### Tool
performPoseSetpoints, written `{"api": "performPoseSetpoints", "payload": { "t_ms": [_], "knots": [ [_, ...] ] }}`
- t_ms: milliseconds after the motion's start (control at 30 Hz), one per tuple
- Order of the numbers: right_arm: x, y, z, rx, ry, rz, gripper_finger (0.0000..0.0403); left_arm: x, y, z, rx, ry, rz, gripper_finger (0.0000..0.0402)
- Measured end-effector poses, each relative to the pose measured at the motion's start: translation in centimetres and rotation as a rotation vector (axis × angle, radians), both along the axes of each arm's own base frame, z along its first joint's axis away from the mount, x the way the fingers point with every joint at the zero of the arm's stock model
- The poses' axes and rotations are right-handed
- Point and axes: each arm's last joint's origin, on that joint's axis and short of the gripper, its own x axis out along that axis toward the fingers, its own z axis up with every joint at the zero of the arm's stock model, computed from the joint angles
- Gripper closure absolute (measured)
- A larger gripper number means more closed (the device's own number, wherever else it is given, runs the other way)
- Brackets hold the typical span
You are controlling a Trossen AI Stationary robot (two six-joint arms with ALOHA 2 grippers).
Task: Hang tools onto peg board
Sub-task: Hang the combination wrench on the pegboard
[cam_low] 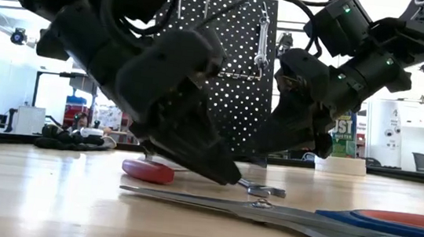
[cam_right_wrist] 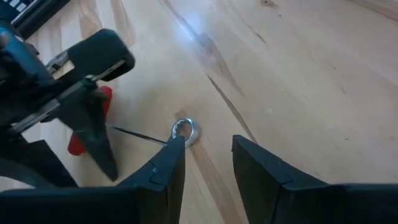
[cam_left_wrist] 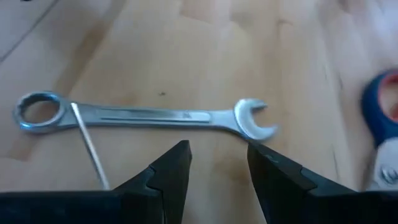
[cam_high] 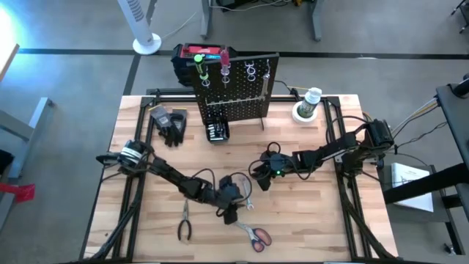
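On the table (cam_left_wrist: pixel 205 56), flat silver wrench (cam_left_wrist: pixel 143 117), ring and open ends

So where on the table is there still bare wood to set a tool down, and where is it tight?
Free: the right front corner, right of the scissors, and the left edge, left of the pliers. Crowded: the middle front, where the left gripper is over the wrench and the right gripper is close by. The gloves and peg board fill the back.

1. We see the right gripper (cam_right_wrist: pixel 208 168) with its fingers apart above the wooden table (cam_right_wrist: pixel 298 74).
2. A silver wrench (cam_right_wrist: pixel 184 130) ring end lies just beyond one fingertip.
3. The left gripper (cam_right_wrist: pixel 93 134) reaches in near a small red tool (cam_right_wrist: pixel 78 140).
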Motion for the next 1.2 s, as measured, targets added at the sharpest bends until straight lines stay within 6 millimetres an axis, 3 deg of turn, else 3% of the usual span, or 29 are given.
{"api": "performPoseSetpoints", "payload": {
  "t_ms": [200,400,600,900,1200],
  "knots": [
    [0.5,0.2,0.0,0.036,-0.013,-0.021,0.0284,0.6,2.1,-0.2,-0.019,0.005,0.091,0.0247],
    [1.2,0.5,-1.6,0.059,0.048,-0.025,0.0276,0.8,3.4,-0.7,-0.038,0.043,0.153,0.0247],
    [2.7,0.2,-2.6,0.1,0.071,0.003,0.0266,0.6,3.6,-0.8,-0.015,0.077,0.173,0.0247],
    [3.8,-0.1,-2.2,0.148,0.06,0.075,0.0254,0.2,4.0,-1.3,0.032,0.11,0.246,0.0247],
    [3.7,0.1,-2.2,0.181,0.067,0.116,0.0286,0.2,4.3,-1.3,0.043,0.099,0.265,0.0247]
  ]
}}
